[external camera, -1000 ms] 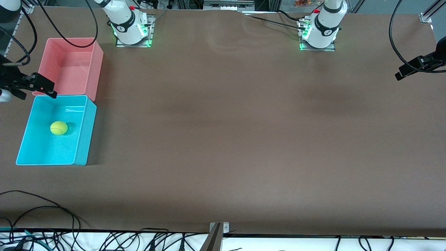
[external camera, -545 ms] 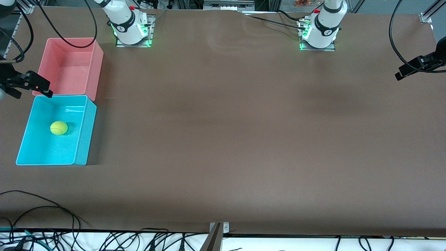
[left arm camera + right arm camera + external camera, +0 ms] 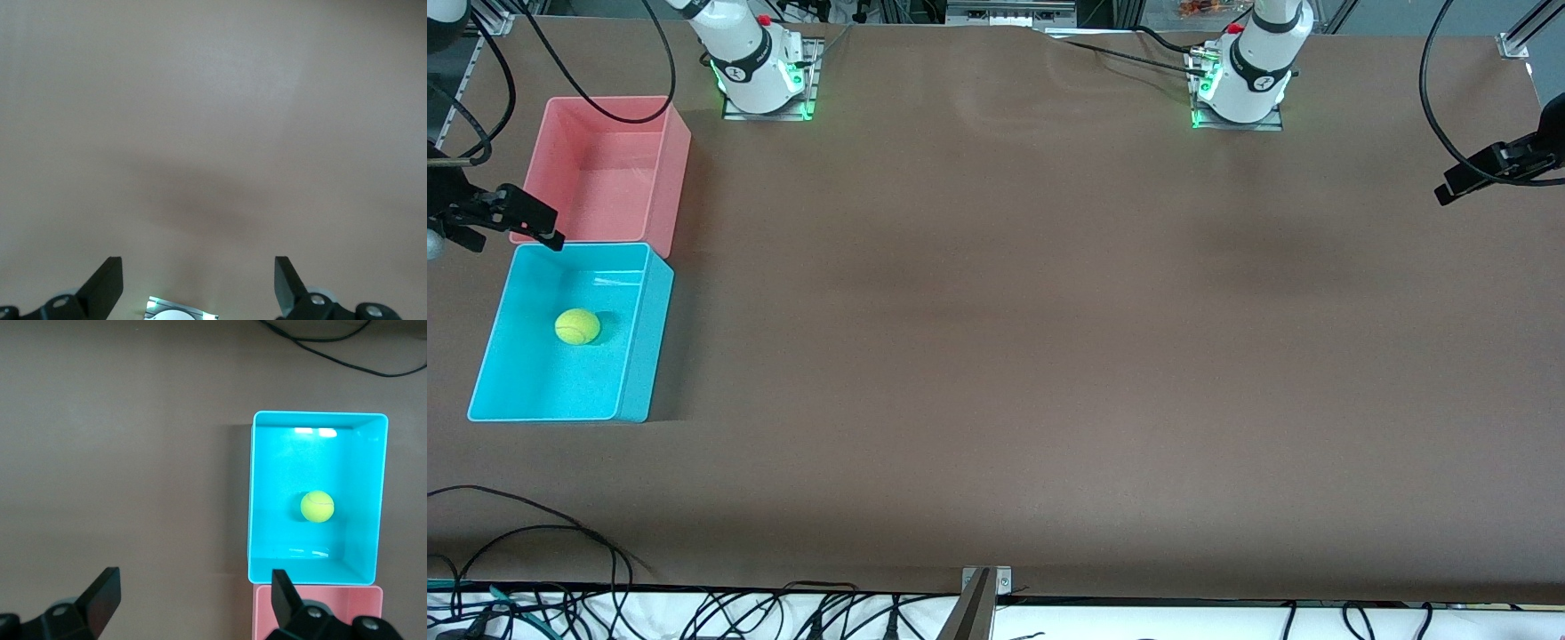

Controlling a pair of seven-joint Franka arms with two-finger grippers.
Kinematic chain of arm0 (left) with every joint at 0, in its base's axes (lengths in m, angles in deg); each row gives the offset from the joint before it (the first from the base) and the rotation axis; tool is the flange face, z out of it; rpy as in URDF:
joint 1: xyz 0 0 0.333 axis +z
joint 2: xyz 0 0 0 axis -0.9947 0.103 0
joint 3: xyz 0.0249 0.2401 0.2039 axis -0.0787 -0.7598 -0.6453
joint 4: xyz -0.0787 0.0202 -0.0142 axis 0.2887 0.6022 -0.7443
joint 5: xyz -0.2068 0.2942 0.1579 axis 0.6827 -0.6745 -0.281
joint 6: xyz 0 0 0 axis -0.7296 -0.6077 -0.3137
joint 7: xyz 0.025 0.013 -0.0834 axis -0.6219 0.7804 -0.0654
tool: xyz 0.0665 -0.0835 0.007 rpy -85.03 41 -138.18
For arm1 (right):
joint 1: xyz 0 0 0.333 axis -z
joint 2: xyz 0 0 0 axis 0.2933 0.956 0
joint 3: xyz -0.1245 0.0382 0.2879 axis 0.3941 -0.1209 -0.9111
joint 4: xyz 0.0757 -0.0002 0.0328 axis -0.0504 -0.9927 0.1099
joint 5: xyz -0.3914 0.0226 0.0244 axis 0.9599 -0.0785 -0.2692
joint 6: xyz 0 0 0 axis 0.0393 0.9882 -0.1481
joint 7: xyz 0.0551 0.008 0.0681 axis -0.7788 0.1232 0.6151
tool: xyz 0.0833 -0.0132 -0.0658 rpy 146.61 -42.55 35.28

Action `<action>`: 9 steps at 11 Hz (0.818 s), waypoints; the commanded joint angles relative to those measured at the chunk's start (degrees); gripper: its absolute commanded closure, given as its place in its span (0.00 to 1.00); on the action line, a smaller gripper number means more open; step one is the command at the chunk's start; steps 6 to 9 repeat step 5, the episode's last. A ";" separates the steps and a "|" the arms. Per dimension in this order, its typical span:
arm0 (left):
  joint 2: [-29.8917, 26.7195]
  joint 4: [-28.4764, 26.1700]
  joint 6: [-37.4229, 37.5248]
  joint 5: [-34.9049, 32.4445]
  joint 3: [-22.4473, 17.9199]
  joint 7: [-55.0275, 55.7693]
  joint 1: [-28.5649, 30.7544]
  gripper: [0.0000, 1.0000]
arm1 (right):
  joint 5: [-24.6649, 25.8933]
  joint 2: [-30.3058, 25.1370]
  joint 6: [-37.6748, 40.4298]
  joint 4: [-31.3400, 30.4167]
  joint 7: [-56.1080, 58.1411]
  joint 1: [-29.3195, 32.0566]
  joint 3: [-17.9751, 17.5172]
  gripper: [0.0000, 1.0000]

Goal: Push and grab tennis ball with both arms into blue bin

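The tennis ball (image 3: 577,326) lies on the floor of the blue bin (image 3: 636,347), apart from all 4 walls, so the drop looks done. In the right wrist view the ball (image 3: 317,506) sits alone in the blue bin (image 3: 263,493) with nothing touching it.

The right gripper (image 3: 520,218) hangs in the air over the table just off the corner where the blue bin meets the pink bin (image 3: 667,178), toward the right arm's end of the table. Its 2 fingers (image 3: 100,593) stand wide apart and hold nothing, which fits a hand that has let the ball go and stands clear of the bin's rim.

The left gripper (image 3: 1463,182) waits high over the left arm's end of the table, well apart from both bins. In its wrist view the fingers (image 3: 107,283) are spread with only bare brown table (image 3: 213,120) under them; it has nothing to hold, since the ball is already at rest.

My judgement: the task is complete or nearly so.
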 commanded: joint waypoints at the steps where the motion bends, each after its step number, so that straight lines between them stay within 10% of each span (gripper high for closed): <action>1: 0.45 1.35 0.63 -1.07 0.30 -0.27 0.14 0.00 | -0.07 0.79 1.95 1.67 -0.65 0.18 -0.06 0.00; 9: 0.45 1.35 0.63 -0.98 0.39 -0.27 0.14 0.00 | 0.36 0.70 3.35 2.80 -0.65 0.45 0.11 0.00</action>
